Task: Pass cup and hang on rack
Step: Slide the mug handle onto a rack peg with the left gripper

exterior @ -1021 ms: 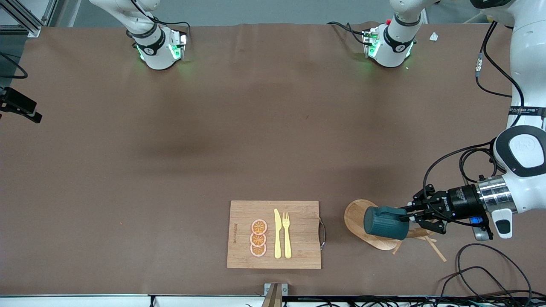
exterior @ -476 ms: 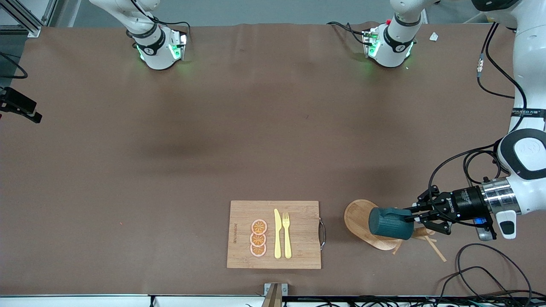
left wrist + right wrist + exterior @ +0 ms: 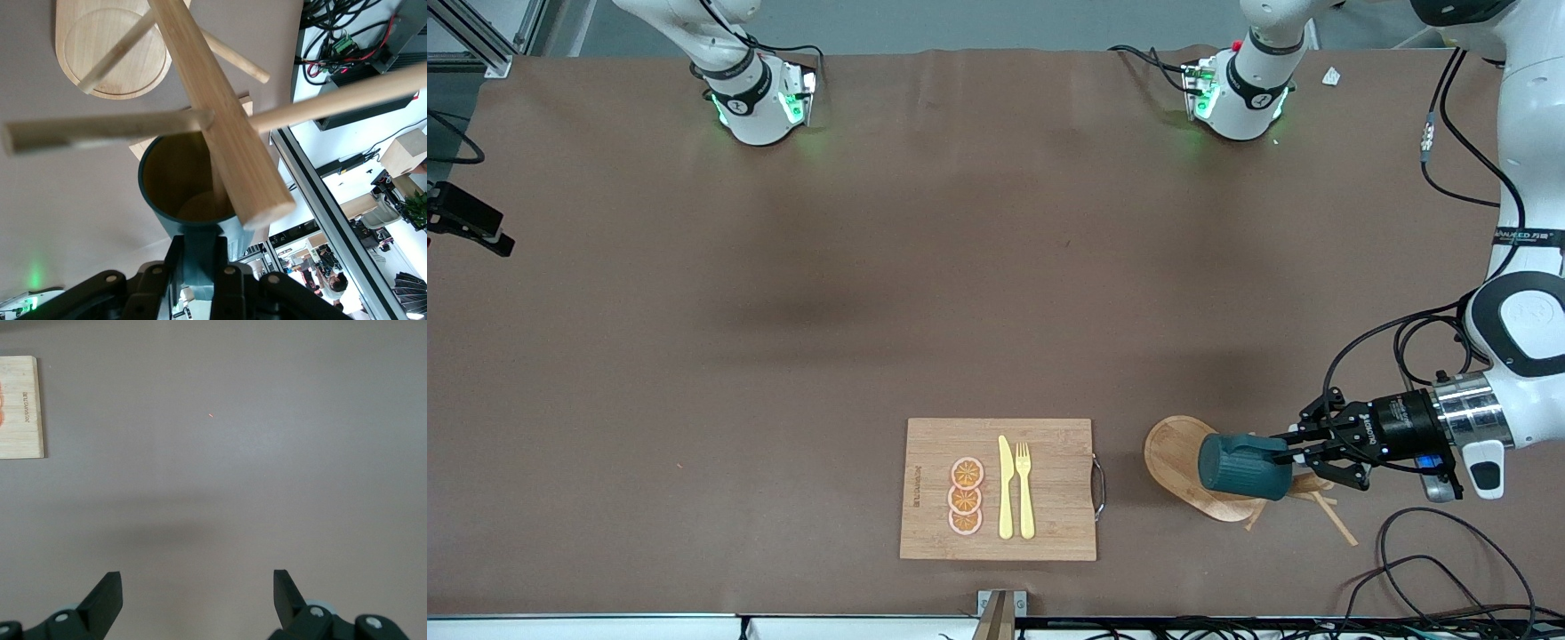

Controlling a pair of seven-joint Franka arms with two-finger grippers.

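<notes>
The teal cup (image 3: 1243, 466) is held on its side in the air over the wooden rack (image 3: 1172, 458), which stands near the front edge toward the left arm's end of the table. My left gripper (image 3: 1286, 457) is shut on the cup's handle. In the left wrist view the gripper (image 3: 203, 267) clamps the handle, and the cup's mustard inside (image 3: 180, 193) faces the rack's post (image 3: 213, 113), close to its pegs (image 3: 107, 127). My right gripper (image 3: 197, 587) is open and empty over bare table; its fingers show at the left edge of the front view.
A bamboo cutting board (image 3: 1049, 524) with orange slices (image 3: 966, 496), a yellow knife (image 3: 1006, 487) and fork (image 3: 1024, 489) lies beside the rack, toward the right arm's end. Its corner shows in the right wrist view (image 3: 20, 407). Cables (image 3: 1432, 551) lie near the left arm.
My left gripper has carried the cup a little toward the left arm's end of the table, over the rack. The right arm has not visibly moved.
</notes>
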